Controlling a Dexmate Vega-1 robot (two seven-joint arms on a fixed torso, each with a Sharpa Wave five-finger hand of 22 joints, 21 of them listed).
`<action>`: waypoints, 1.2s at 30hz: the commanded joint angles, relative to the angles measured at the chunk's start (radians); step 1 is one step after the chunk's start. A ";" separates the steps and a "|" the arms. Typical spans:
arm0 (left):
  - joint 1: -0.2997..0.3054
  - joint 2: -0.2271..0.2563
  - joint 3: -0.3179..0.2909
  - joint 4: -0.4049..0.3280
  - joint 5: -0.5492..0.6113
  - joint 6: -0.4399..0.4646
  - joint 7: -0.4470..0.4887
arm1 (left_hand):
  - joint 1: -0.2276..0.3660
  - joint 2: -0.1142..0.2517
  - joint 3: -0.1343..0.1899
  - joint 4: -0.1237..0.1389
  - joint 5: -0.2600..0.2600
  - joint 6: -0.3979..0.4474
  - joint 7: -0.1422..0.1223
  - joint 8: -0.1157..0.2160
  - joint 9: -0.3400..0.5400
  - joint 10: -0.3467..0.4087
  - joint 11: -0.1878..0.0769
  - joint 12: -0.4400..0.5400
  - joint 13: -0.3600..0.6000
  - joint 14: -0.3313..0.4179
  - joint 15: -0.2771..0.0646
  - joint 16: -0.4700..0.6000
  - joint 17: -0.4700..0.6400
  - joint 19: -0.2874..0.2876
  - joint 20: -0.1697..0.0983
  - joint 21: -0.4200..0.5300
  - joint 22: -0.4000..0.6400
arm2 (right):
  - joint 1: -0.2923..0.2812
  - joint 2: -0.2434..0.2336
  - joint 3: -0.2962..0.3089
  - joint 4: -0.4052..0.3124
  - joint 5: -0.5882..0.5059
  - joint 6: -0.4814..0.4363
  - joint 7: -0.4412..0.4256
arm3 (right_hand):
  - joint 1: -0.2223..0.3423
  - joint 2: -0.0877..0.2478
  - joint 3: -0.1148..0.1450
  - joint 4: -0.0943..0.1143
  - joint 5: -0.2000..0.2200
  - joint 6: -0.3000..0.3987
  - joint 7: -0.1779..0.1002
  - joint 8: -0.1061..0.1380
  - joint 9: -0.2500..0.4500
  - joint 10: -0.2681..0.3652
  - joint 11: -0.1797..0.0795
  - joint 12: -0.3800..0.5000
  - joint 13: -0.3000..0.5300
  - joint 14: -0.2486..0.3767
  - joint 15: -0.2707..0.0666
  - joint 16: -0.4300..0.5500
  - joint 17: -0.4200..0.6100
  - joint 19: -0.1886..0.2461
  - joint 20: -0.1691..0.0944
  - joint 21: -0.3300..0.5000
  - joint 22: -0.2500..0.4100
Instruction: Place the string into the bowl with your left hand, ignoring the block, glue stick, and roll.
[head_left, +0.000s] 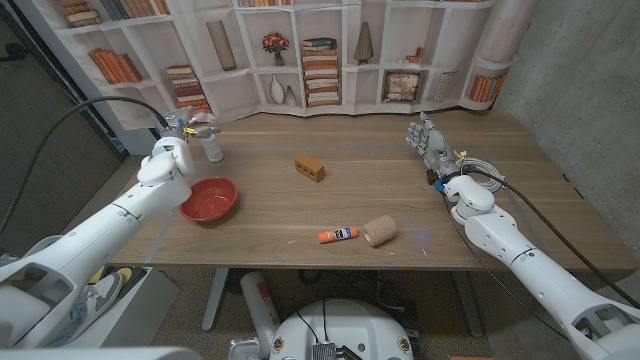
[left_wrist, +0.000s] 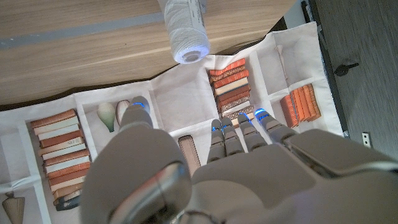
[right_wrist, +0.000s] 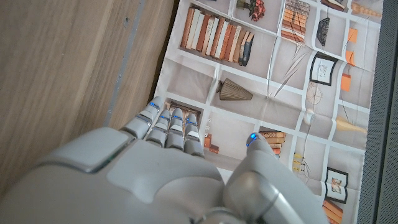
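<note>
Task item: the white spool of wound string (head_left: 212, 146) stands upright near the table's far left corner, just beyond the red round bowl (head_left: 208, 198).
Left hand: the left hand (head_left: 178, 130) is raised beside the spool; in the left wrist view its fingers (left_wrist: 239, 140) are spread and extended with nothing between them, the spool (left_wrist: 186, 31) lying ahead of the fingertips and apart from them. Judged an approach posture, lined up for a grasp not yet made.
Contact: in the head view hand and spool overlap, so touching cannot be ruled out there (the wrist view suggests a gap).
Right hand: the right hand (head_left: 428, 140) is held level at the far right of the wooden table (head_left: 400, 215), fingers (right_wrist: 168, 127) side by side, thumb apart, holding nothing; presumably parked clear of the work.
Distractors: the orange-brown rectangular block (head_left: 310, 167), orange-capped glue stick (head_left: 338, 235) and tan roll (head_left: 379, 230) sit mid-table, well apart from the spool.
</note>
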 joint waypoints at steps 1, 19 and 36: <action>-0.083 -0.031 0.051 0.087 0.019 -0.010 -0.045 | 0.016 -0.001 0.002 -0.008 0.005 0.007 -0.004 0.002 0.003 0.009 -0.006 0.009 0.005 0.011 -0.003 0.007 0.001 0.013 0.002 0.006 0.002 | -0.005 -0.008 0.002 -0.027 -0.011 -0.015 -0.023 | 0.002 -0.004 -0.003 0.002 0.007 0.009 0.000 0.001 0.003 0.005 -0.002 0.005 0.005 0.010 0.001 0.003 0.002 0.003 0.003 -0.003 0.001; -0.146 -0.077 0.080 0.196 0.005 -0.041 -0.086 | 0.039 -0.015 -0.006 -0.020 0.005 0.000 -0.007 -0.004 0.003 0.011 -0.013 0.006 0.006 0.013 -0.002 0.003 0.001 0.027 0.009 0.007 0.002 | -0.008 -0.003 -0.001 -0.039 -0.020 -0.016 -0.041 | 0.002 -0.003 -0.004 0.001 0.008 0.010 -0.001 0.001 0.004 0.005 0.000 0.005 0.005 0.010 0.002 0.003 0.002 0.003 0.003 -0.003 0.001; -0.176 -0.116 0.109 0.288 0.000 -0.078 -0.081 | 0.057 -0.021 -0.013 -0.026 0.004 -0.005 -0.009 -0.009 0.004 0.007 -0.009 0.001 0.007 0.014 0.001 0.001 0.002 0.033 0.017 0.006 0.003 | 0.005 0.001 -0.008 -0.036 -0.027 -0.028 -0.045 | 0.002 -0.002 -0.006 0.000 0.008 0.011 -0.001 0.001 0.004 0.006 0.001 0.005 0.005 0.010 0.001 0.002 0.002 0.003 0.003 -0.003 0.001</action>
